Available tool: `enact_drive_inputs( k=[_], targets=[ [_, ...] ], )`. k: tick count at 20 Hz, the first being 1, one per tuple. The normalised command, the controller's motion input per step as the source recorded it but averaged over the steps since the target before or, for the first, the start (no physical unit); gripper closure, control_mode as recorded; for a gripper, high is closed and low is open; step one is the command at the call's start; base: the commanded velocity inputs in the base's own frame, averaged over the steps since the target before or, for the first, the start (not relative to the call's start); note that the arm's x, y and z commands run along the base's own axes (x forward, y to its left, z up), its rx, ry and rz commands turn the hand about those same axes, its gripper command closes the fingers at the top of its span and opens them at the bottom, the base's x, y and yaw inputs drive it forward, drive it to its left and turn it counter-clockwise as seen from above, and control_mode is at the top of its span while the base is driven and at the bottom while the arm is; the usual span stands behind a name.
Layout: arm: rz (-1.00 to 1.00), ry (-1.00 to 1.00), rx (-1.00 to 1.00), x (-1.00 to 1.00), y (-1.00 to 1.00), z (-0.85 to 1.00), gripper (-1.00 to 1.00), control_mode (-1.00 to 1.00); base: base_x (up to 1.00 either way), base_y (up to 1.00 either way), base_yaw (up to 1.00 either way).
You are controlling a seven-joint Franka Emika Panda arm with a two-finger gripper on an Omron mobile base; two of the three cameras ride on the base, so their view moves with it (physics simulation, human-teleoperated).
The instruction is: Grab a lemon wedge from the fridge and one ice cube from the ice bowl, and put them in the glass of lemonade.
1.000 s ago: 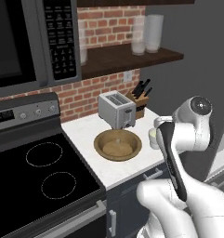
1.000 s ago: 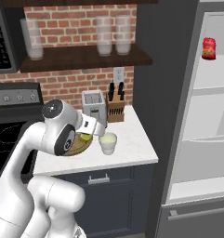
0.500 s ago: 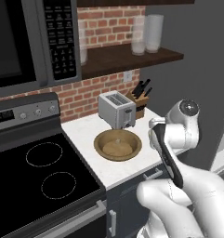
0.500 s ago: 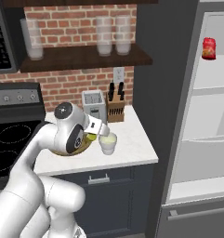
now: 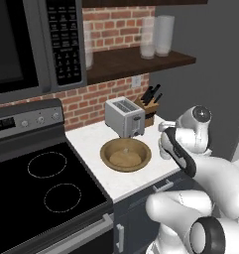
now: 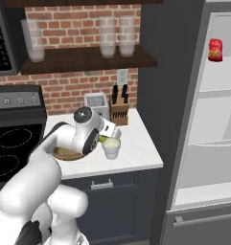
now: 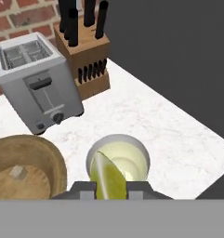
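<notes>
Fridge (image 6: 203, 119) stands open at far right, white shelves showing, dark grey side wall next to the counter (image 6: 136, 148). Ice bowl (image 5: 126, 155): wide shallow brown wood, sits just in front of the toaster (image 5: 124, 117), one pale cube inside. Glass of lemonade (image 7: 118, 162): short whitish cup, pale yellow liquid, just right of the bowl. Gripper (image 7: 110, 189) is clamped on the lemon wedge (image 7: 107, 177), a thin yellow-green slice held just left of the cup.

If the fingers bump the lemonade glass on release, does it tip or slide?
The glass of lemonade looks short and wide, so it would more likely slide than tip. It looks nearly full, so a knock may slosh. The white counter looks smooth, so little would hold it.
</notes>
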Motion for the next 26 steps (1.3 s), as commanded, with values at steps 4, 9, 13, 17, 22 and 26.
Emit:
enact_drive_inputs(
  k=[4, 9, 13, 17, 22, 26],
  targets=[
    [0.0, 0.0, 0.06, 0.42, 0.0, -0.09, 1.0, -1.0, 0.0, 0.0, 0.0],
    [0.0, -0.01, 0.02, 0.21, 0.0, -0.11, 1.0, -1.0, 0.0, 0.0, 0.0],
    [0.0, -0.04, 0.0, 0.1, -0.01, -0.12, 1.0, -1.0, 0.0, 0.0, 0.0],
    [0.0, -0.06, 0.0, 0.0, 0.0, -0.21, 1.0, -1.0, 0.0, 0.0, 0.0],
    [0.0, -0.03, 0.0, 0.04, 0.0, -0.25, 1.0, -1.0, 0.0, 0.0, 0.0],
    [0.0, 0.0, 0.0, 0.11, 0.0, -0.12, 1.0, -1.0, 0.0, 0.0, 0.0]
  ],
)
